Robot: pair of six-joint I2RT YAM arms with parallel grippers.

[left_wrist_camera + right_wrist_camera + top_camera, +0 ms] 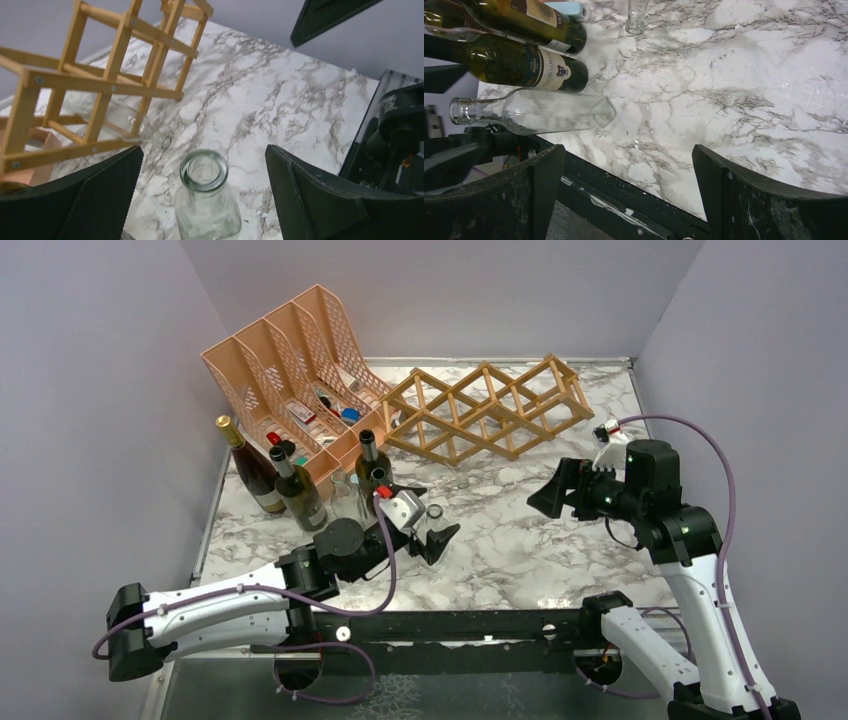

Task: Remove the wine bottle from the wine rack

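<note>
The wine rack (487, 408), a tan wooden lattice, lies at the back of the marble table and also shows in the left wrist view (100, 75). A clear glass bottle (117, 119) lies in one of its low openings, neck pointing out. A second clear empty bottle (436, 521) stands upright on the table, apart from the rack. My left gripper (424, 517) is open, and this bottle's mouth (203, 172) sits between its fingers (100, 195) with gaps on both sides. My right gripper (551, 494) is open and empty above the table's right middle. It faces the standing clear bottle (536, 111).
A salmon-pink mesh organiser (285, 365) stands at the back left. Three dark wine bottles (297, 490) stand in front of it, just left of my left gripper. The table's right middle lies under my right gripper (626, 147).
</note>
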